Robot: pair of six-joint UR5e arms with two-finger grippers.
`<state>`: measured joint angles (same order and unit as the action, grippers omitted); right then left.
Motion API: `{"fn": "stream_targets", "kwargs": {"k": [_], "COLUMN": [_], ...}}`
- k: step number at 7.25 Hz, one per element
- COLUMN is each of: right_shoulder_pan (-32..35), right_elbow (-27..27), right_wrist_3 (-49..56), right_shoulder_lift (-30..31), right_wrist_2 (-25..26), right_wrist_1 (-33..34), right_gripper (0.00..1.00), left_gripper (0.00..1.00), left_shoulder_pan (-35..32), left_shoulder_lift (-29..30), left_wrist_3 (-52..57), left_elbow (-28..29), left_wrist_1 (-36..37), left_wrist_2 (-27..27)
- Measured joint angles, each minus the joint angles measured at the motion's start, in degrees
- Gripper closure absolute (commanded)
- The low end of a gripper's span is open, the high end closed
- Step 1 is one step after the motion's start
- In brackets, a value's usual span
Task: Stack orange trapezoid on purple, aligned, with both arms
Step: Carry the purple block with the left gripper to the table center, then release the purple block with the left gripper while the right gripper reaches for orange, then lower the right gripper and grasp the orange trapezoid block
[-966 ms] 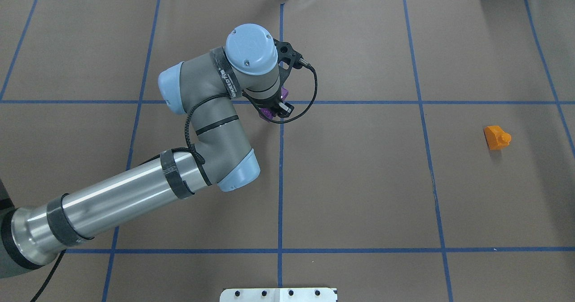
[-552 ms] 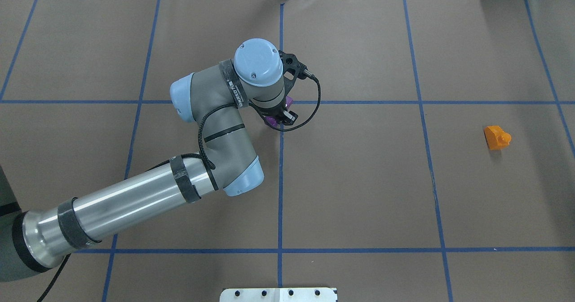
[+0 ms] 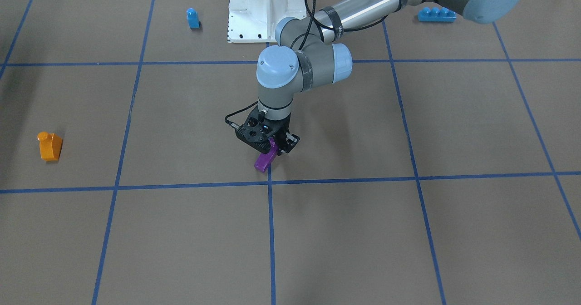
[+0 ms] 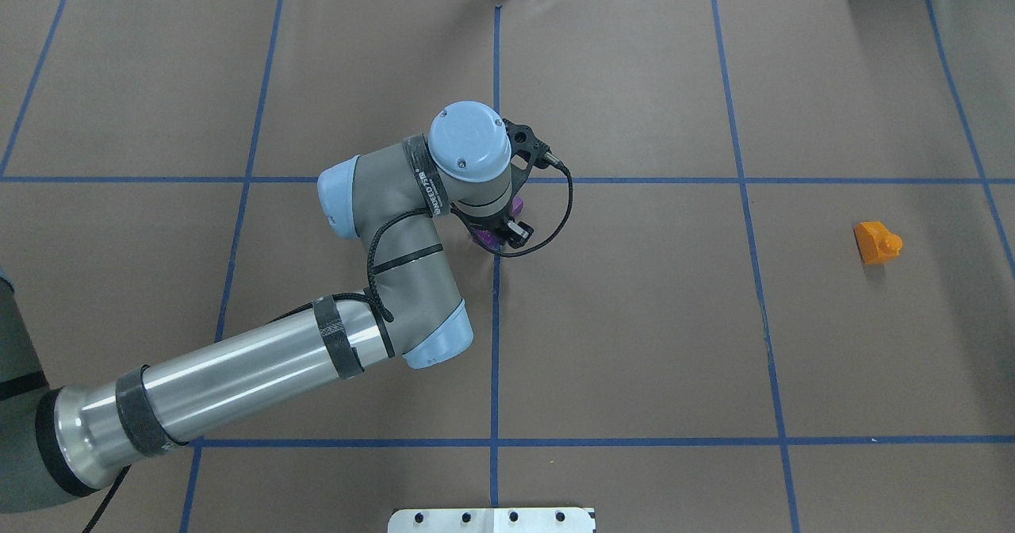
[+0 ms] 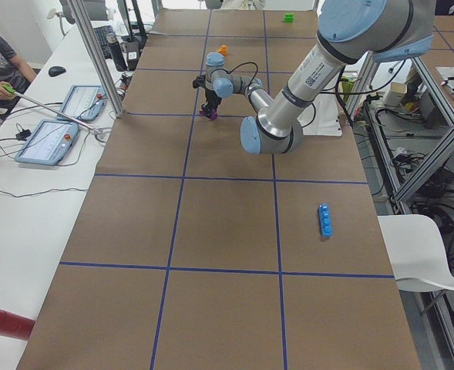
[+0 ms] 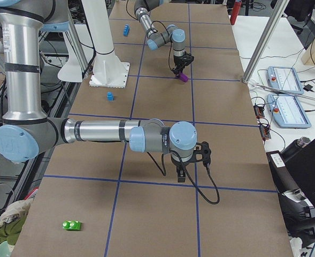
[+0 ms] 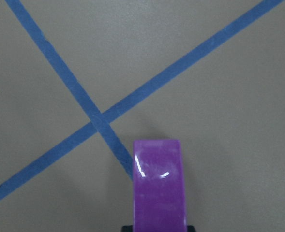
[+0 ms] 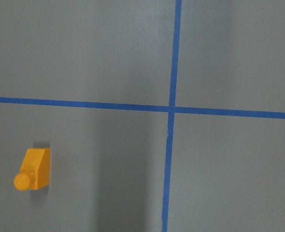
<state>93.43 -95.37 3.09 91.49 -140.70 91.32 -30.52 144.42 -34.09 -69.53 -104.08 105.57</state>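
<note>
Purple brick [image 3: 264, 159] lies between the left hand's opening fingers. It is flat on the brown desk [image 4: 634, 343], beside the middle crossing of blue tape lines [image 7: 96, 118]. The brick is already set down. The grip should let go only once the brick is seated, then lift straight off so it does not twist. The left arm [image 4: 238, 358] reaches out to the desk's centre, elbow bent, wrist pointing straight down. The orange brick [image 4: 876, 243] sits alone, well apart on the robot's right, apparently upright. The right arm [image 6: 98, 131] is held low with its wrist down. Whether the right hand [image 6: 183, 170] is apart or together cannot be told.
</note>
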Motion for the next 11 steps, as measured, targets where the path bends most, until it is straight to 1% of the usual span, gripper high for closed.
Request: {"fn": "stream_targets", "kwargs": {"k": [2, 3, 4, 5, 6, 7, 8, 9, 11], "right_shoulder_pan": [0.0, -0.4, -1.8, -4.8, -8.8, -14.1, -19.3, -24.1, -31.2], "right_elbow": [-0.2, -0.4, -1.4, -3.1, -4.2, -4.6, -4.8, -4.9, -4.1], "right_wrist_3": [-0.1, -1.1, -4.9, -11.9, -19.9, -29.4, -37.6, -42.8, -45.9], "right_shoulder_lift": [-0.3, -0.3, -0.4, 0.2, 1.7, 3.7, 4.9, 5.0, 4.0], "right_wrist_2": [-0.2, -0.7, -0.7, 0.6, 2.8, 5.6, 8.2, 10.4, 14.3], "right_wrist_1": [0.0, -0.1, -0.9, -4.7, -11.9, -20.6, -27.1, -30.6, -32.3], "right_gripper": [0.0, 0.0, 0.0, 0.0, 0.0, 0.0, 0.0, 0.0, 0.0], "left_gripper": [0.0, 0.0, 0.0, 0.0, 0.0, 0.0, 0.0, 0.0, 0.0], "left_shoulder_pan": [-0.9, -2.3, -4.7, -7.6, -9.6, -11.0, -11.9, -12.4, -12.7], "left_shoulder_lift": [0.2, 0.3, 0.3, -0.4, -1.4, -2.7, -4.6, -6.6, -8.1], "left_wrist_3": [-0.4, -0.5, -0.5, -0.4, -0.3, -0.1, 0.1, 0.1, 0.2], "left_elbow": [-0.6, -1.6, -3.5, -7.0, -11.8, -17.4, -22.2, -25.2, -27.1], "left_wrist_1": [-1.3, -1.1, 0.3, 3.7, 8.9, 15.0, 19.3, 21.1, 21.9], "left_wrist_2": [0.3, 1.5, 4.4, 7.5, 9.1, 9.7, 9.9, 10.0, 10.0]}}
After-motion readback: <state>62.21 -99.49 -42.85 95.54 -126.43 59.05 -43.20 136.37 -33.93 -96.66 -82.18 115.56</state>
